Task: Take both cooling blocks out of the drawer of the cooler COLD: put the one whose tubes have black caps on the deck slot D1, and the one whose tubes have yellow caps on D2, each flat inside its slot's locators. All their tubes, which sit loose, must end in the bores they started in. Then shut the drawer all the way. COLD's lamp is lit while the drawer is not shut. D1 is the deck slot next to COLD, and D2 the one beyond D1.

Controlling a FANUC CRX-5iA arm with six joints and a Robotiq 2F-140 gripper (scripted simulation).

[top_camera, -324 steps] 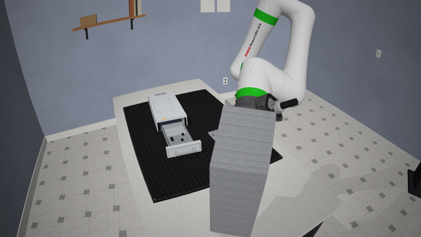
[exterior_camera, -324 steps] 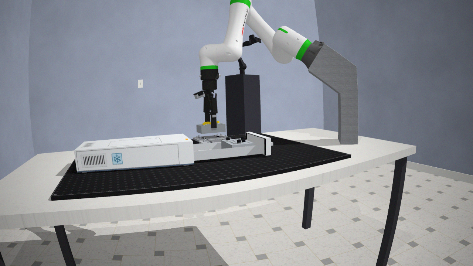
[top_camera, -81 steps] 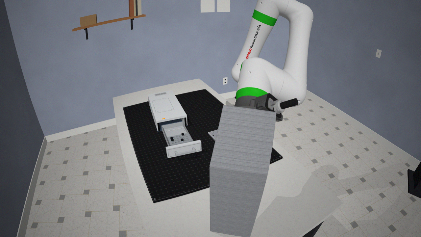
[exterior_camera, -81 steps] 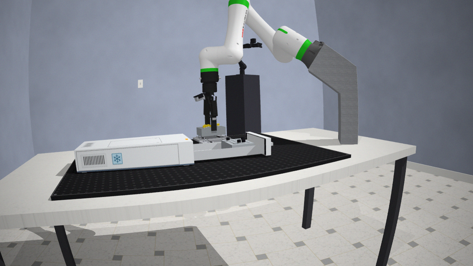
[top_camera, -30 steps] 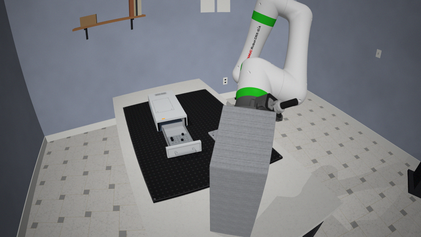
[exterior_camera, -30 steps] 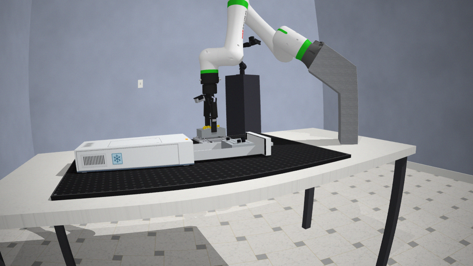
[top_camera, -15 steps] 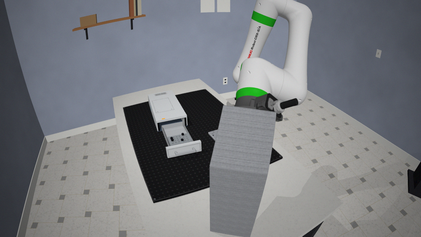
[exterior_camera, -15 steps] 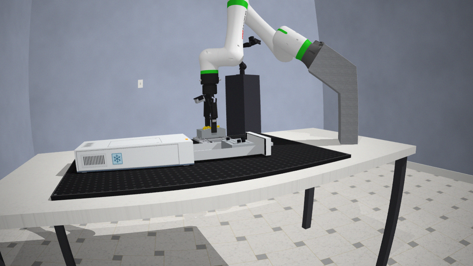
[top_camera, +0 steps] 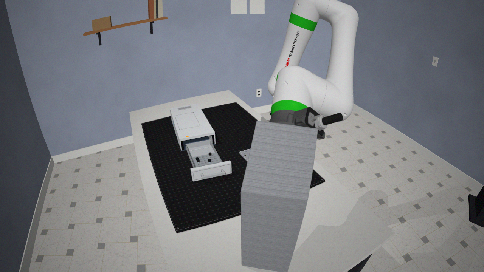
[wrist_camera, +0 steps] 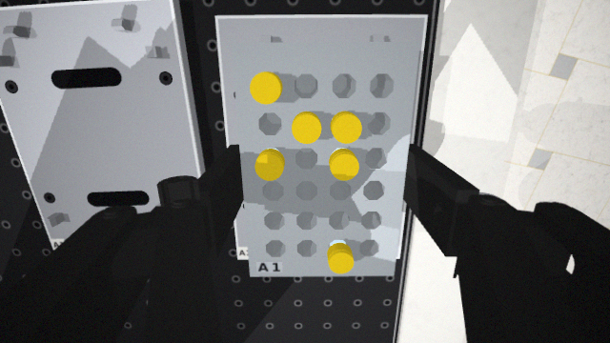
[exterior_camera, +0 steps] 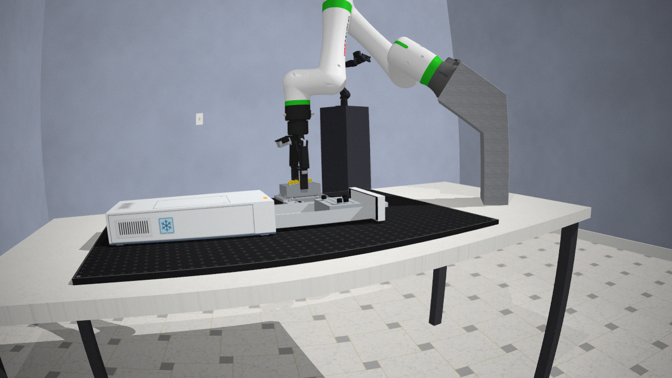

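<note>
Fingers of our gripper (exterior_camera: 299,184) (wrist_camera: 324,176) stand about half open, shut on the long sides of the yellow-capped block (exterior_camera: 292,189) (wrist_camera: 305,205). It hangs level, seemingly just above the plate; contact with the locators is hard to judge from here.

Handling: block reads rigid and fairly heavy, smooth-sided, so it could slip if we grip off-centre. Mid-length on the two long walls, where we have it, looks right. Six yellow-capped tubes sit loose in its bores, so no tilt, no jolt; pads stay below the caps. Next we'd lower straight down, slowly, and let go only once it lies flat inside the locators. A corner riding up on a locator is the main risk.

Beside it the other plate (wrist_camera: 119,129) is bare, locators showing. Beyond that, the black-capped block (top_camera: 207,158) (exterior_camera: 334,202) is in the open drawer (top_camera: 211,171) (exterior_camera: 366,202), waiting its turn. COLD (top_camera: 193,121) (exterior_camera: 192,218) has its lamp (top_camera: 187,136) (exterior_camera: 264,198) lit orange. Drawer shutting comes last.
</note>
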